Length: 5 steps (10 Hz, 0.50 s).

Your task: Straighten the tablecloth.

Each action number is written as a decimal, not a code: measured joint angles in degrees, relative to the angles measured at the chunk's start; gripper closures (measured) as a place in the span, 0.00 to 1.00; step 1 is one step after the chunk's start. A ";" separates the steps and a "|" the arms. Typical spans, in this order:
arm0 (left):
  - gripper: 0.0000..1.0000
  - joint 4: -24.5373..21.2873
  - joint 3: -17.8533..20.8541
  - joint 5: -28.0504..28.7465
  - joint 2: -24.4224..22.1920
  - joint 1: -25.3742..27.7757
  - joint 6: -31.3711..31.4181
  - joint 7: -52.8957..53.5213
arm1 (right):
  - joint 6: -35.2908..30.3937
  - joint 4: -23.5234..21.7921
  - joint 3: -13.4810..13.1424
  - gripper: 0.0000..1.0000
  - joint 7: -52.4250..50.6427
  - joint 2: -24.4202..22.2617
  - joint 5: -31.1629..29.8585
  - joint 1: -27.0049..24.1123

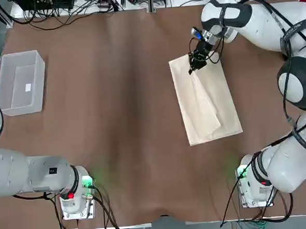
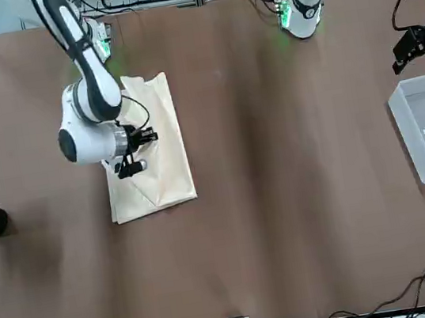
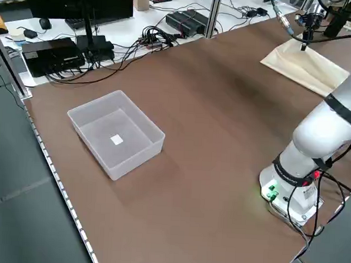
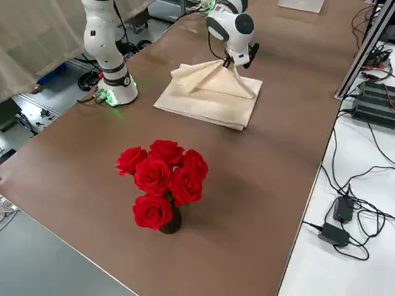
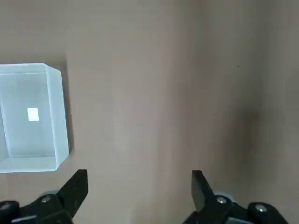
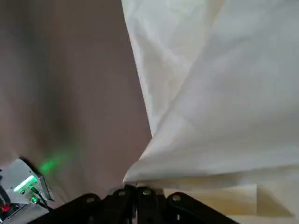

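Note:
The cream tablecloth (image 1: 206, 101) lies as a folded rectangle on the right half of the brown table. My right gripper (image 1: 194, 66) is over the middle of its far part, shut on the top layer. That layer is pulled up into a tent shape (image 4: 213, 75) under the right gripper (image 4: 231, 61), while the lower layers stay flat. In the right wrist view the tablecloth (image 6: 224, 93) hangs from the closed fingertips (image 6: 145, 192). The left gripper (image 5: 138, 186) hovers open over bare table near the bin, holding nothing; it also shows at the front view's right edge, left gripper (image 2: 420, 48).
A clear plastic bin (image 1: 20, 82) stands at the table's left side. A vase of red roses (image 4: 162, 185) stands near the table's right edge. Cables and power boxes (image 3: 79, 50) lie past the far edge.

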 joint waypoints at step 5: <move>0.02 0.00 0.00 0.00 0.00 -0.01 0.00 0.00 | 6.11 0.25 0.07 0.97 5.33 0.00 5.20 6.48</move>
